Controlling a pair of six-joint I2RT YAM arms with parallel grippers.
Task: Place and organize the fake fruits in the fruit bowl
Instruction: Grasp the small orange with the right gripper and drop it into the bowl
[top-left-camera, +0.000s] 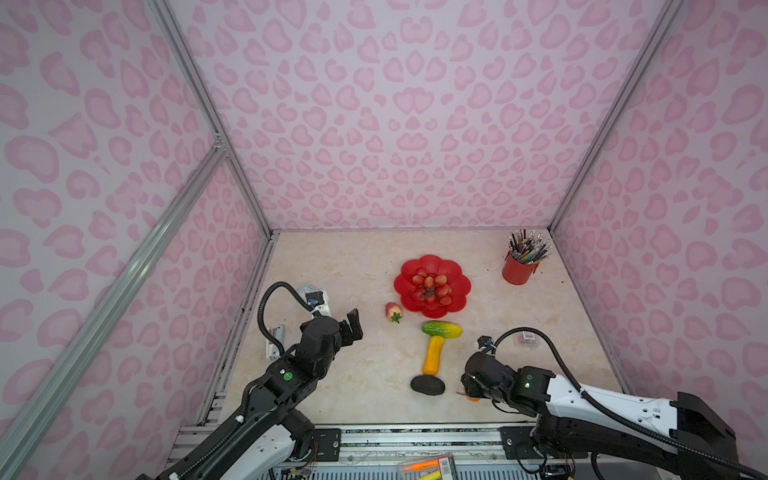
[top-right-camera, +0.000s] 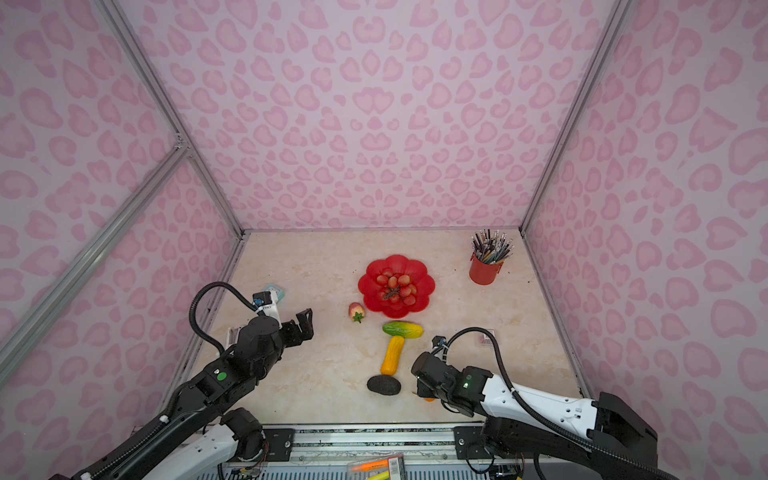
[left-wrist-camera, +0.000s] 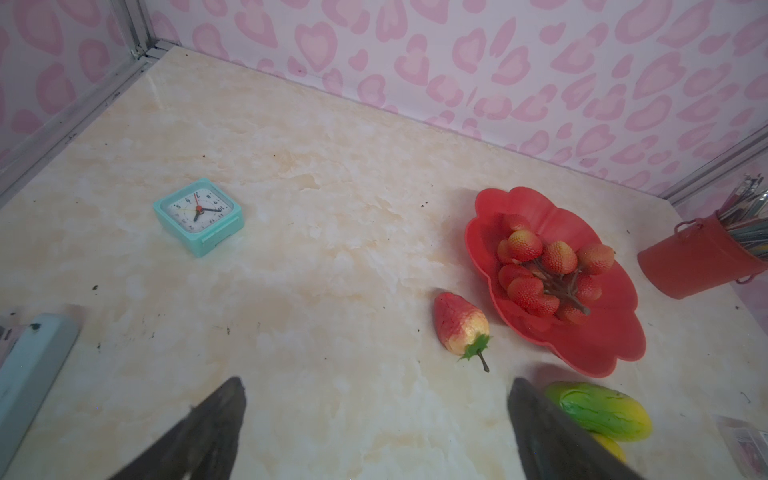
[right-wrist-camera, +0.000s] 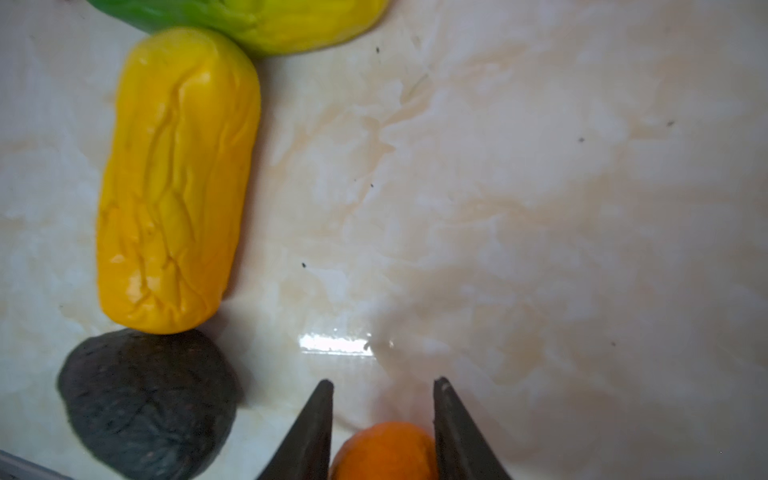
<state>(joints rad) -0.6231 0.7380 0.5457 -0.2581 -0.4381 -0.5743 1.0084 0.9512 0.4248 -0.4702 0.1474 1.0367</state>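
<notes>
The red scalloped fruit bowl (top-left-camera: 432, 262) sits mid-table with the red lychee bunch (top-left-camera: 431, 286) inside it. On the table in front of it lie the strawberry (top-left-camera: 393, 311), the green-yellow oblong (top-left-camera: 441, 329), the yellow-orange oblong (top-left-camera: 433, 355) and the black bumpy lump (top-left-camera: 427, 385). My right gripper (right-wrist-camera: 383, 384) is low at the front, its fingers pressed on both sides of the small orange (right-wrist-camera: 384, 451). In a top view only a sliver of that orange (top-left-camera: 473, 399) shows under the wrist. My left gripper (left-wrist-camera: 376, 384) hangs open and empty left of the strawberry.
A teal clock (left-wrist-camera: 198, 216) lies at the left behind my left arm. A red pencil cup (top-left-camera: 516, 270) stands at the back right. A small clear packet (top-left-camera: 525, 338) lies right of the fruits. A white object (top-left-camera: 275, 340) sits at the left edge.
</notes>
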